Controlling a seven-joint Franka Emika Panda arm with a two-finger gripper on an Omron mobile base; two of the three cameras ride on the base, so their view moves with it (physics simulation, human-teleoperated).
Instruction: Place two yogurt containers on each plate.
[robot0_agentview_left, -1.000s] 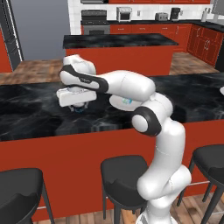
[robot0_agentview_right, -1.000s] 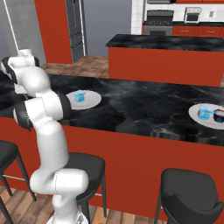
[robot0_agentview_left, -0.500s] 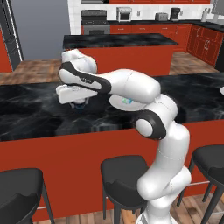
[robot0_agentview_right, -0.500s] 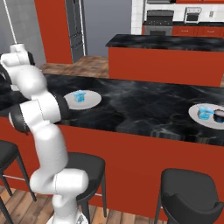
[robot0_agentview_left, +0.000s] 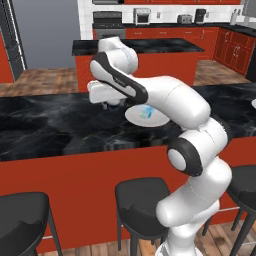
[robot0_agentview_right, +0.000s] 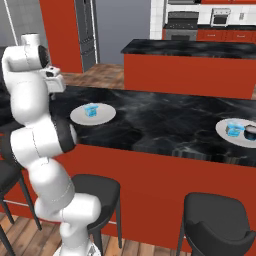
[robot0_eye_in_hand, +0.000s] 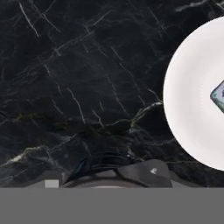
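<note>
Black marble counter with white veining runs across the scene, red panelling below its front edge. Second black-topped island stands behind it, well apart.

White arm reaches up and over the counter, hand hanging above the stone just beside the near plate.

Dark stools line the front of the counter.

Near plate, flat and pale, lies on the counter close to the arm. One light blue yogurt container sits on it, roughly central. In the hand view the plate's bare rim takes the right side, with a sliver of the tub at the far right edge.

Far plate lies well apart toward the right end of the counter. It carries a light blue tub and just beside it a darker, rounder item; too small to tell if they touch.

Gripper: tucked under the hand. The jaws stand apart; a dark, round-lidded yogurt container seen between them.
</note>
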